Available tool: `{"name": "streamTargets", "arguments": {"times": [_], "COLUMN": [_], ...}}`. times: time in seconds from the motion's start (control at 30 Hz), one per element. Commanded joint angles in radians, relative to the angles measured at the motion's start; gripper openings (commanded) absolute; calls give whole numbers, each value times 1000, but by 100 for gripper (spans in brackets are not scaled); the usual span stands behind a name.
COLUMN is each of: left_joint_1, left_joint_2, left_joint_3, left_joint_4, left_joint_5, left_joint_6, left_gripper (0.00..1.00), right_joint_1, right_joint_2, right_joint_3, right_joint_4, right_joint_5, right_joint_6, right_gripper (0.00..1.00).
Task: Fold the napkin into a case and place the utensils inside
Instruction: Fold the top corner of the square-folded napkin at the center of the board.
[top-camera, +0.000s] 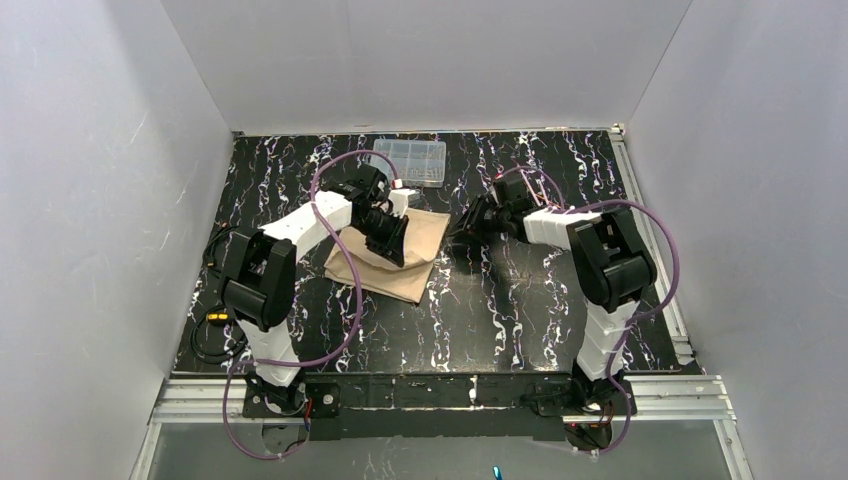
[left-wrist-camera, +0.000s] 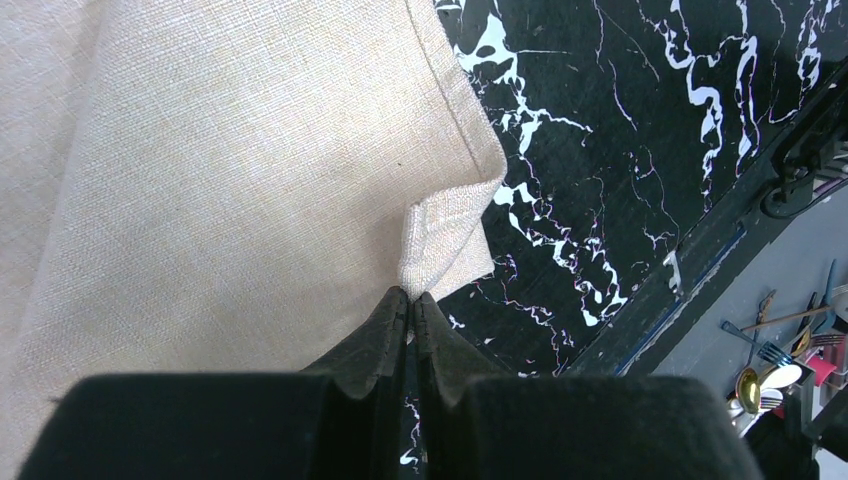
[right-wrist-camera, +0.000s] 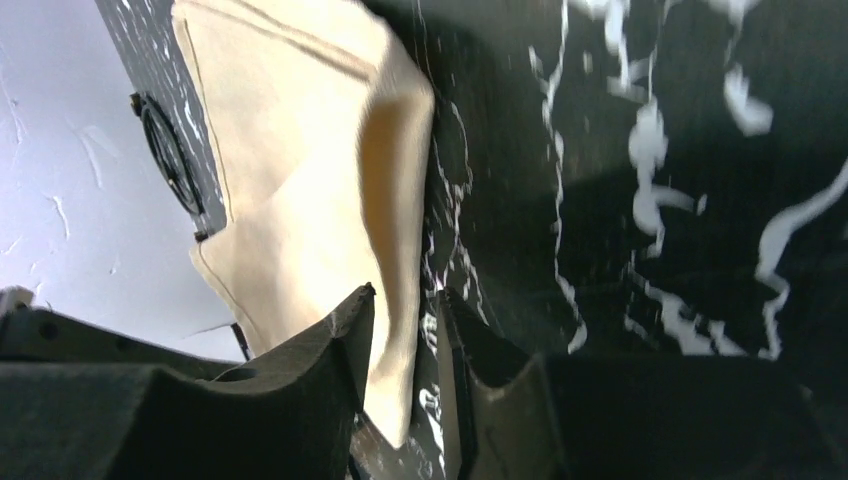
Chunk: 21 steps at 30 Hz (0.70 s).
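The beige-tan napkin (top-camera: 392, 262) lies partly folded on the black marbled table, left of centre. My left gripper (top-camera: 392, 240) is over it. In the left wrist view the left gripper (left-wrist-camera: 412, 295) is shut on a small turned-over corner of the napkin (left-wrist-camera: 200, 180). My right gripper (top-camera: 462, 235) is at the napkin's right corner. In the right wrist view the right gripper (right-wrist-camera: 405, 292) is open, with a raised edge of the napkin (right-wrist-camera: 300, 170) between its fingers. Cutlery (left-wrist-camera: 765, 375), including a gold-coloured spoon, lies beyond the table's edge.
A clear plastic compartment box (top-camera: 410, 163) stands at the back of the table, behind the napkin. Purple cables loop from both arms. White walls close in the left, back and right sides. A metal rail (top-camera: 440, 392) runs along the near edge.
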<state>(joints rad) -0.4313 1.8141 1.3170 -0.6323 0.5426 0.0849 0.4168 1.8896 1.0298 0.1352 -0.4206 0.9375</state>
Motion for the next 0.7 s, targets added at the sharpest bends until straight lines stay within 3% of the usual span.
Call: {"name": "streamTargets", "arguments": {"times": [0.0, 0.4, 0.6, 0.67], "left_joint_1": [-10, -33, -35, -35], "left_joint_2": [-44, -61, -63, -77], "left_joint_3": [-21, -94, -91, -81], "left_joint_4": [-14, 37, 8, -18], "left_joint_5": [27, 36, 28, 35], "left_joint_6": [-16, -53, -52, -41], "left_gripper": [3, 5, 24, 26], "right_joint_1": [-25, -37, -38, -37], "right_joint_2": [48, 156, 177, 187], "right_joint_3": [134, 261, 299, 319], "right_joint_4": [-66, -108, -160, -174], "right_joint_5": [-9, -18, 1, 4], "right_joint_6": [-80, -118, -158, -168], "right_gripper": [37, 37, 36, 36]}}
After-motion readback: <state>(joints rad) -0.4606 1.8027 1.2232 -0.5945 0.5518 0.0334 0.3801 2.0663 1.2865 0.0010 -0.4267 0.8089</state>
